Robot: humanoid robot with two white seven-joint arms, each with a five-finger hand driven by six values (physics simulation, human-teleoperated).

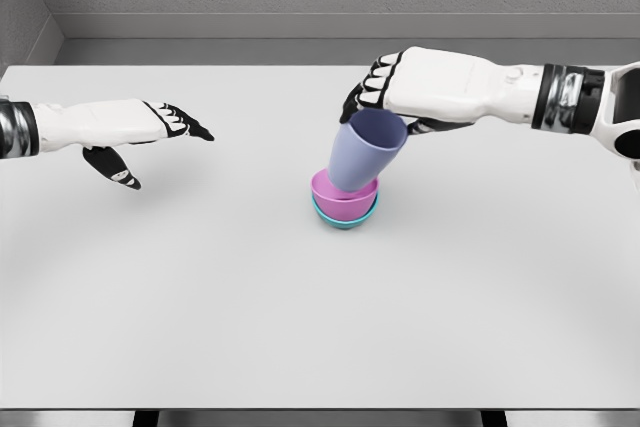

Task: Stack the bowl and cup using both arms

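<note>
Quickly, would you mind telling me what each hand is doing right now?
Left hand: open, fingers spread, holding nothing.
Right hand: closed on the tilted lavender cup, whose base sits in the pink bowl.

I see bright, even, diffuse light across the white bench (300,327); no glare or hot spots. Only a faint soft shadow under the stacked bowls (345,209), toward 6 o'clock. Render is sharp edge to edge, no blur or visible distortion; wall at 12 o'clock reads dimmer grey.

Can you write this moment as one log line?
right hand: holds cup tilted in pink bowl | left hand: open, empty
</note>
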